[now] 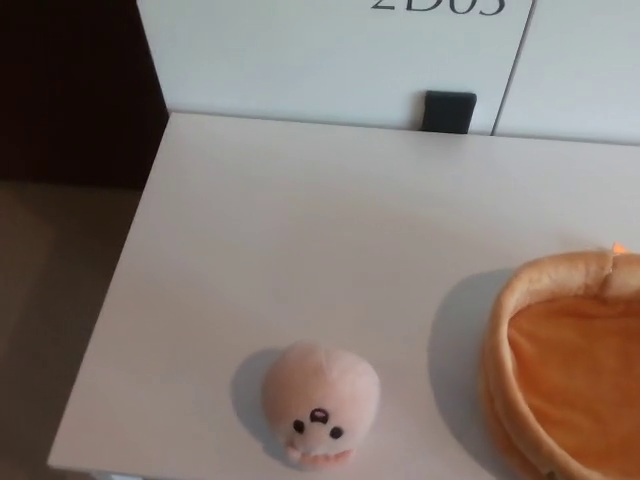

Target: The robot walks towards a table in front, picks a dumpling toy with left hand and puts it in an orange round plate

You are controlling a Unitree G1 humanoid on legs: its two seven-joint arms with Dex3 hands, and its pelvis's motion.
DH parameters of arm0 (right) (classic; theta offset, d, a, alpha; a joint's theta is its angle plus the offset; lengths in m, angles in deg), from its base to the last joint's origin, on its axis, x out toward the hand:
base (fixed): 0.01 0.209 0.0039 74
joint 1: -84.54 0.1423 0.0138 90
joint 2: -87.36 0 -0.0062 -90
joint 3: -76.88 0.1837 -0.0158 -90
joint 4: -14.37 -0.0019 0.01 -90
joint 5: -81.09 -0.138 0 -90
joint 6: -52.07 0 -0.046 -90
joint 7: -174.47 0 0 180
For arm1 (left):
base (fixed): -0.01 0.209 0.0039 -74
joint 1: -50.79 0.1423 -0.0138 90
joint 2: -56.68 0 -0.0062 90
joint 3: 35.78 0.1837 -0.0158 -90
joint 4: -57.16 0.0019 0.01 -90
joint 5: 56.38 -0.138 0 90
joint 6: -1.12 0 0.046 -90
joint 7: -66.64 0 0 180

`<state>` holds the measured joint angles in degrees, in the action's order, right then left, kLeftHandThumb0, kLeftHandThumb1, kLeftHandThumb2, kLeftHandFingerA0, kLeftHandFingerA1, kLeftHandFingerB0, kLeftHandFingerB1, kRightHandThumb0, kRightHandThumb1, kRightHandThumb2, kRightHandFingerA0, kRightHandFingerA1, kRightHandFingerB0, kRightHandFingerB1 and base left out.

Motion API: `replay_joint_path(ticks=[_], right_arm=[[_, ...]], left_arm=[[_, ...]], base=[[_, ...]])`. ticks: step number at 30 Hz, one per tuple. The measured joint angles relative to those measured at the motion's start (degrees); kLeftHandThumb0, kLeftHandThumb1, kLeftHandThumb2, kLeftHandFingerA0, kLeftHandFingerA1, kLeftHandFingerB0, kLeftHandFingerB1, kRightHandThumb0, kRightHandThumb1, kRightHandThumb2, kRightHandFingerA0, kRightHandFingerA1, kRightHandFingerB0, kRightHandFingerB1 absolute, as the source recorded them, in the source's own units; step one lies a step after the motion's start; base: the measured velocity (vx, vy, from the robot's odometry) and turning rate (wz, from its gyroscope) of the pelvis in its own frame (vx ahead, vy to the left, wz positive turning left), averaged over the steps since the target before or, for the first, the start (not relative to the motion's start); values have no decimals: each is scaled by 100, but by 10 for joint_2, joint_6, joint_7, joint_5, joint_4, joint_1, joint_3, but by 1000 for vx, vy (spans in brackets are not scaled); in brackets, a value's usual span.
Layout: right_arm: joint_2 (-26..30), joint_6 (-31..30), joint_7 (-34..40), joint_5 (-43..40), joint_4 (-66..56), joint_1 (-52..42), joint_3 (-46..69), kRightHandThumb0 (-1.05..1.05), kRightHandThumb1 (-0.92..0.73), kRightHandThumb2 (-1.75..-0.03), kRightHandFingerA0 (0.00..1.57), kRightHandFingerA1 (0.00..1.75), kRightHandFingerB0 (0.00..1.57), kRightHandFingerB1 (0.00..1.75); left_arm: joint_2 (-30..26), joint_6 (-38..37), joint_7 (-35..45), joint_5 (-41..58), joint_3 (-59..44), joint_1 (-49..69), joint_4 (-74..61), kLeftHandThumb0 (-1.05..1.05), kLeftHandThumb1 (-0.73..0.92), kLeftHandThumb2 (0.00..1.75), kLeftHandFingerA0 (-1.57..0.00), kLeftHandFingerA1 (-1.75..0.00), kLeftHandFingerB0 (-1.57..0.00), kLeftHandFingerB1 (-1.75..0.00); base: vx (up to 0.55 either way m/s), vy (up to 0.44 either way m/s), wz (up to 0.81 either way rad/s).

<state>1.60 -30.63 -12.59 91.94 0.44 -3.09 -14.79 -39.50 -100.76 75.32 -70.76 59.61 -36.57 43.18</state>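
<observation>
Neither robot hand was in view, so their state could not be told. On the worktop the dumpling lay near the front edge — left of the plate, apart from it, so probably nearer the left arm.

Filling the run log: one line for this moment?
peach plush dumpling toy: on white table, near edge | orange round plush plate: right, empty | hands: not in view

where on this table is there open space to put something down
The whole back half of the table, from the wall to the dumpling toy, is bare. So is the left edge strip. The front right is crowded: the orange plate fills it, leaving a narrow gap beside the toy.
</observation>
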Motion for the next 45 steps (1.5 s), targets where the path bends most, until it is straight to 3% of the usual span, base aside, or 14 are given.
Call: replay_joint_path(ticks=[9,13,14,17,19,20,21,25,27,31,32,35,37,45], right_arm=[[0,-1,0,1,2,2,-1,-27,-58,-57,74,53,48,40],[0,-1,0,1,2,2,-2,-36,-45,-74,69,61,42,49],[0,-1,0,2,2,3,-3,-28,-56,-57,76,52,47,39],[0,-2,0,3,2,3,-4,-28,-56,-57,76,53,48,39],[0,-2,0,3,2,3,-3,-29,-55,-57,78,54,49,39],[0,-2,0,3,2,3,-3,-28,-55,-57,78,55,49,40],[0,-2,0,3,2,4,-2,-27,-55,-57,76,56,50,40],[-2,-3,1,1,3,8,3,-28,-56,-57,77,57,50,40],[-2,-3,1,1,2,10,4,-27,-57,-57,76,57,50,40],[-2,-3,1,0,2,12,5,-29,-58,-58,79,59,51,41],[-2,-3,1,0,1,14,5,-29,-57,-57,79,59,50,40],[-2,-3,1,1,1,15,5,-29,-62,-59,78,56,51,41],[-2,-3,1,1,1,16,4,-29,-64,-59,78,55,51,41],[-2,-3,1,1,1,18,3,-28,-63,-59,81,59,52,41]], left_arm=[[5,1,1,0,-2,1,7,-32,57,57,-80,-57,-31,-34],[5,1,0,-1,-2,1,7,-36,62,59,-67,-52,-29,-34],[5,1,0,-1,-2,1,8,-36,61,59,-71,-55,-29,-34],[5,1,0,-1,-3,1,8,-47,46,73,-65,-62,-24,-43],[5,1,-1,0,-7,1,7,-36,56,57,-75,-57,-25,-31],[5,1,-1,0,-9,0,6,-32,57,58,-78,-78,-21,-31],[3,1,-1,1,-14,-1,3,-31,35,87,-58,-76,-8,-47],[-21,-16,2,4,-23,2,-30,-53,45,71,-26,-51,-16,-37],[-38,-30,3,7,-32,18,-71,-25,34,89,-15,-56,-10,-51],[-50,-48,4,20,-61,63,-160,-50,42,66,-16,-53,-13,-35],[-52,-55,4,24,-75,85,-196,-30,34,88,-5,-54,0,-48],[-52,-65,9,37,-109,138,-271,-47,47,57,-7,-38,-6,-22],[-52,-70,13,46,-136,177,-323,-53,35,72,-4,-44,-4,-23],[-52,-73,30,82,-254,284,-513,-51,34,71,0,-28,0,-27]], base=[[0,0,0],[0,0,0],[0,0,0],[0,0,0],[0,0,0],[0,0,0],[0,0,0],[0,0,0],[0,0,0],[0,0,0],[0,0,0],[0,0,0],[0,0,0],[0,0,0]])
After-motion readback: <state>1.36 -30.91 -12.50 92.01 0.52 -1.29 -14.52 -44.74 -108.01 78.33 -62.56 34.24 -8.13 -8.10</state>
